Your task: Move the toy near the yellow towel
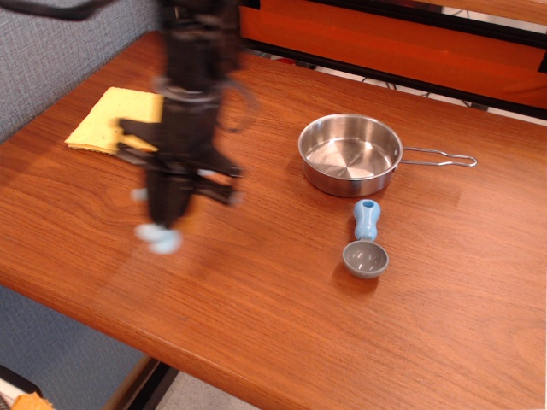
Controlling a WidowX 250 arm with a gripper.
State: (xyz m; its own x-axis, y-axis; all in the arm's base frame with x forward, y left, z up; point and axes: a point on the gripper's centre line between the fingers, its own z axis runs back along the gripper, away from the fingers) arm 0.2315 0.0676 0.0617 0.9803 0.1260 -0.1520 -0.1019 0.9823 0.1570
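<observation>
One small plush toy (159, 237), of which only pale blue limbs show below the black arm, hangs in the grip of the pincer (164, 220), which is closed narrowly around it. The frame is blurred here, so the toy's belly and ear cannot be made out, and I cannot tell whether its feet touch the wooden worktop (282, 325) or hang just above it. The flat folded yellow cloth towel (107, 121) lies at about eleven o'clock from the toy, near but not touching; the arm hides its right part.

Further out, at about two o'clock from the toy, sits a round steel pan (350, 154) with a thin wire handle pointing to three o'clock. Well apart at three o'clock lies a grey measuring spoon with a light blue handle (365, 248), just below the pan.

Judged from this, most of the carry looks done: the toy is already on the towel's side of the worktop. What is left is likely a short approach, setting it down beside the cloth, and letting go.
</observation>
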